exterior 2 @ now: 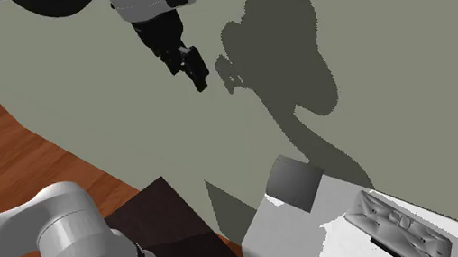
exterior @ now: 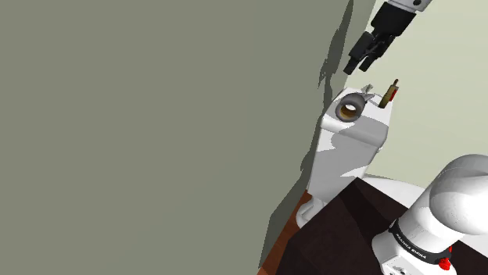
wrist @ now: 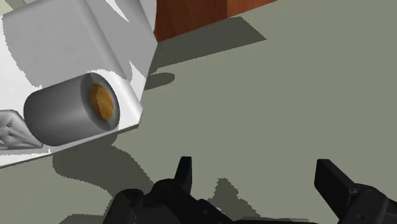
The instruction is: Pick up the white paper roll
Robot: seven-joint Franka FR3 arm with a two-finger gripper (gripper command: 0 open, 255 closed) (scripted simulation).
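Observation:
The paper roll [exterior: 349, 109] lies on its side on top of a white toilet tank [exterior: 367, 133], its brown core facing the camera. In the wrist view the roll [wrist: 67, 116] looks grey in shadow and sits at the tank's corner [wrist: 57, 38], off to one side ahead of the fingers. My black gripper [exterior: 361, 59] hangs open in the air above the roll, close to the wall, with nothing between its fingers [wrist: 257, 178]. From the second exterior view the gripper [exterior 2: 193, 69] is high above the roll [exterior 2: 294, 184].
An olive-grey wall [exterior: 156, 133] stands right beside the tank. A small brown bottle [exterior: 389, 93] and a crumpled grey object [wrist: 13, 128] rest on the tank near the roll. The dark stand [exterior: 336, 234] is at the lower right, over a wooden floor [exterior 2: 3, 153].

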